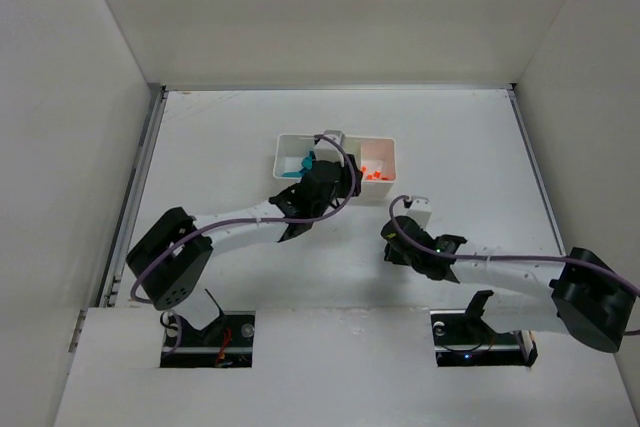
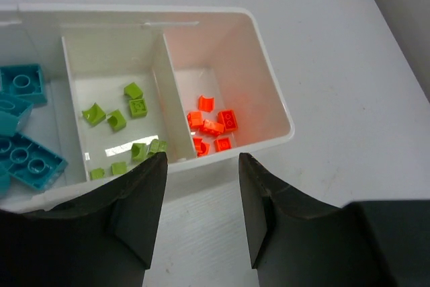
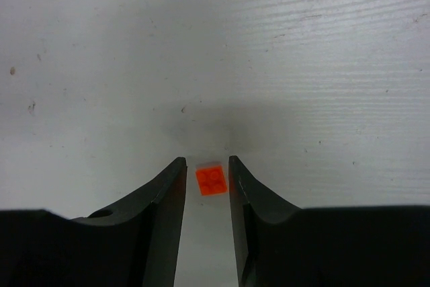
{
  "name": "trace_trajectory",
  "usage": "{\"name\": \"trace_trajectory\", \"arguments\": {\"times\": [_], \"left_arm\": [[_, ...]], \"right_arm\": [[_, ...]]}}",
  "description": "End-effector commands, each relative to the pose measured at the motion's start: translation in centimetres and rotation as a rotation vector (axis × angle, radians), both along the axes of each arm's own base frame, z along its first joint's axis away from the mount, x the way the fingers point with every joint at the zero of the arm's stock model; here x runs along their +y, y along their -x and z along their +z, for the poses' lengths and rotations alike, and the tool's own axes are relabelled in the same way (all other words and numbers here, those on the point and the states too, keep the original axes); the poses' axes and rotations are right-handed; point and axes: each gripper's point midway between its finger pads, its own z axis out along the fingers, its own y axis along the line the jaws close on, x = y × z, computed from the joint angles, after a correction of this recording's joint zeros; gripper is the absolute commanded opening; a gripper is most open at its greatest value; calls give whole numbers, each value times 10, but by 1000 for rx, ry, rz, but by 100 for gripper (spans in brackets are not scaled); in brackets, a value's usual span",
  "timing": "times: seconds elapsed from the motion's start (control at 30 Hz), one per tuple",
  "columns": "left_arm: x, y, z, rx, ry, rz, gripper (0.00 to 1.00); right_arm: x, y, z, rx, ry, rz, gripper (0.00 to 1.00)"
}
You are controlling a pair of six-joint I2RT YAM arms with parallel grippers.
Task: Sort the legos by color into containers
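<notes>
The white tray [image 2: 270, 80] has three compartments: teal-blue bricks [image 2: 27, 156] on the left, lime-green bricks [image 2: 138, 107] in the middle, orange bricks [image 2: 213, 124] on the right. My left gripper [image 2: 201, 169] is open and empty, well above the table in front of the tray's near wall, in line with the divider between green and orange. My right gripper [image 3: 205, 166] is low over the table, open narrowly, with a tiny orange brick [image 3: 211, 180] lying between its fingertips, closer to the right finger. In the top view the left gripper [image 1: 333, 175] covers the tray's [image 1: 285, 139] middle compartment.
The right gripper [image 1: 392, 250] sits on the table about mid-depth, right of centre and nearer than the tray. White walls enclose the table on the left, back and right. A purple cable loops over each arm.
</notes>
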Motion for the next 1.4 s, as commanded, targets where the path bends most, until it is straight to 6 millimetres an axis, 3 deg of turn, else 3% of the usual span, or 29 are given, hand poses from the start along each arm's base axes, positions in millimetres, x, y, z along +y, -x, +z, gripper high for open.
{"name": "trace_trajectory", "arguments": {"times": [0.0, 0.27, 0.77, 1.0, 1.37], "left_arm": [[15, 8, 21, -23, 102, 31, 44], [60, 18, 15, -12, 133, 87, 44], [132, 27, -15, 53, 184, 239, 47], [140, 29, -16, 51, 185, 249, 47], [145, 30, -14, 48, 186, 261, 47]], "right_arm": [[6, -3, 8, -1, 14, -13, 37], [11, 6, 0, 42, 72, 7, 36], [15, 23, -14, 106, 241, 21, 35], [17, 31, -17, 120, 258, 44, 36], [19, 34, -19, 127, 261, 57, 18]]}}
